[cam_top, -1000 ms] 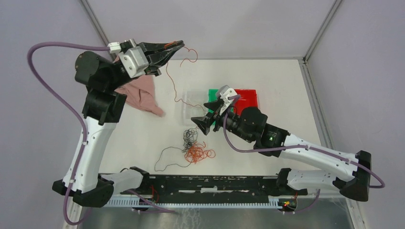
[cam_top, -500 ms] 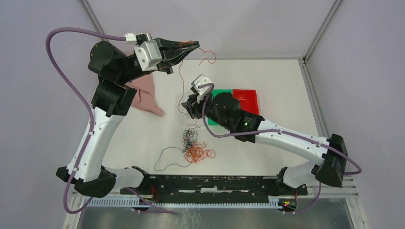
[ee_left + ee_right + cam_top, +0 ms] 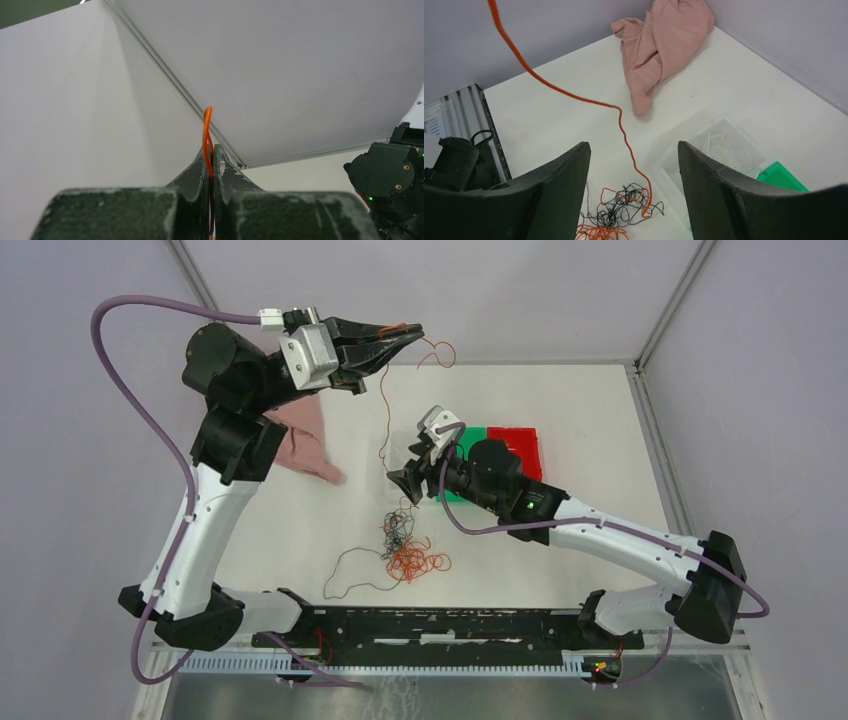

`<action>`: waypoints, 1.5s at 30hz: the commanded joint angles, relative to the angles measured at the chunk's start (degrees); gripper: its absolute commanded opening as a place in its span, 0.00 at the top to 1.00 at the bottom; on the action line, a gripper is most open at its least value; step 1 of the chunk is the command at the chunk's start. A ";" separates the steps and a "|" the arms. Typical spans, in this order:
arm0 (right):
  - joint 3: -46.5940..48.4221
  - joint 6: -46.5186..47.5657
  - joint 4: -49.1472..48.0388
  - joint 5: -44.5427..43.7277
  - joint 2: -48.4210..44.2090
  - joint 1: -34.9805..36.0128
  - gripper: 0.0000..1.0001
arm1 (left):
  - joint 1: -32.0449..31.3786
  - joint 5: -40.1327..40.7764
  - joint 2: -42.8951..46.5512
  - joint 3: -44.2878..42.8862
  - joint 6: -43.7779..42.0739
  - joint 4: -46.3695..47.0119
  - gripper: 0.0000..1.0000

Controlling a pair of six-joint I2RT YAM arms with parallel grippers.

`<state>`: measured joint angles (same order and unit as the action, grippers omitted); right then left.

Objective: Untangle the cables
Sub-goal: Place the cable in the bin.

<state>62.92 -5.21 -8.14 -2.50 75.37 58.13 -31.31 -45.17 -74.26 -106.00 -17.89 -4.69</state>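
The cables lie as a small tangle (image 3: 404,545) of orange and black wires on the white table, also in the right wrist view (image 3: 621,210). My left gripper (image 3: 405,335) is raised at the back and shut on one orange wire (image 3: 384,410), which hangs from it down to the tangle. In the left wrist view the wire (image 3: 206,127) sticks up between the closed gripper (image 3: 211,150). My right gripper (image 3: 403,483) is open just above and behind the tangle. In its own view the right gripper (image 3: 633,147) has the hanging orange wire (image 3: 626,145) running between its jaws without touching them.
A pink cloth (image 3: 300,440) lies at the back left, also in the right wrist view (image 3: 664,40). A clear bin (image 3: 719,145) holding whitish wires, a green bin (image 3: 466,436) and a red bin (image 3: 515,448) sit side by side behind the right arm.
My left gripper has swung right with the orange wire, which still hangs slack above the tangle. My right gripper moved back and left, then came slightly forward again, staying open.
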 commanded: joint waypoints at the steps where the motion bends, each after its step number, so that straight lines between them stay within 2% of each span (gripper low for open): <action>1: -2.48 0.00 -2.01 2.19 -2.67 0.03 0.29 | -0.92 1.20 -0.63 -3.73 -1.71 -0.88 0.97; 4: -3.52 -0.49 -3.78 2.71 -2.62 -0.02 0.29 | -1.41 1.44 -1.37 -5.29 -2.08 -1.35 0.97; 9: 1.14 -0.94 -3.92 2.63 1.10 -0.05 0.33 | -2.17 2.31 -2.39 -7.74 -2.54 -1.92 0.97; 17: 7.32 -1.04 -3.81 1.25 5.00 -1.68 0.50 | -2.66 3.13 -4.73 -13.86 -3.17 -3.21 0.97; 19: 8.14 -0.86 -3.56 0.20 5.34 -2.17 0.59 | -2.70 3.24 -5.65 -15.99 -2.81 -3.18 0.97; 21: 8.19 -0.69 -3.50 -2.55 4.96 -2.85 0.75 | -2.78 3.25 -6.33 -17.46 -2.73 -3.15 0.97; 23: 7.70 -1.15 -3.69 -4.34 4.07 -4.19 0.87 | -2.79 3.24 -6.86 -18.37 -2.68 -3.14 0.97; 25: 6.92 -1.81 -3.81 -5.41 2.90 -5.81 0.92 | -2.79 3.17 -7.19 -19.02 -2.72 -3.14 0.97; 31: 4.28 -1.94 -3.50 -7.29 -0.62 -10.42 0.96 | -2.89 3.28 -7.30 -18.09 -3.09 -2.90 0.97; 37: 1.99 2.03 -1.37 -10.69 -2.15 -14.38 0.97 | -2.95 4.01 -4.68 -8.12 -3.73 -1.71 0.97; 45: -2.59 1.63 -3.28 -11.51 0.35 -20.09 0.97 | -2.99 6.13 -1.83 4.84 -4.83 -1.46 0.97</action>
<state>62.00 -3.92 -9.30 -12.80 74.46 40.27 -33.89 -40.53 -78.56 -105.27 -20.23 -7.62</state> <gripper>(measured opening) 0.038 0.051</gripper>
